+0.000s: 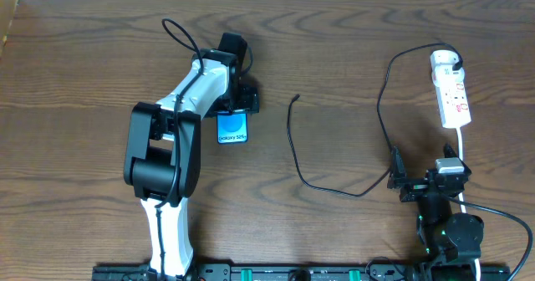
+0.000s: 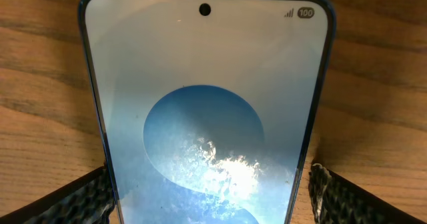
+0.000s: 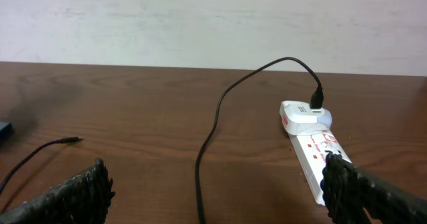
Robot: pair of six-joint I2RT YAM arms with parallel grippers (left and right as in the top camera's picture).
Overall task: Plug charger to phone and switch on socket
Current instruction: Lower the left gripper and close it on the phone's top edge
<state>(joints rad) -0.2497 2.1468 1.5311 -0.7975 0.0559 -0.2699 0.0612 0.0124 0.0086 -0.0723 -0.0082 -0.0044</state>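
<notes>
The phone lies flat on the wooden table with its blue screen lit. It fills the left wrist view. My left gripper is open, with one finger on each side of the phone's middle; a thin gap shows at the right finger. The charger's black cable runs from its free plug tip to a white plug in the socket. My right gripper is open and empty, with the cable lying on the table below it.
The socket's white cord runs back past my right arm. The plug tip lies on bare table left of my right gripper. The table's back edge meets a pale wall.
</notes>
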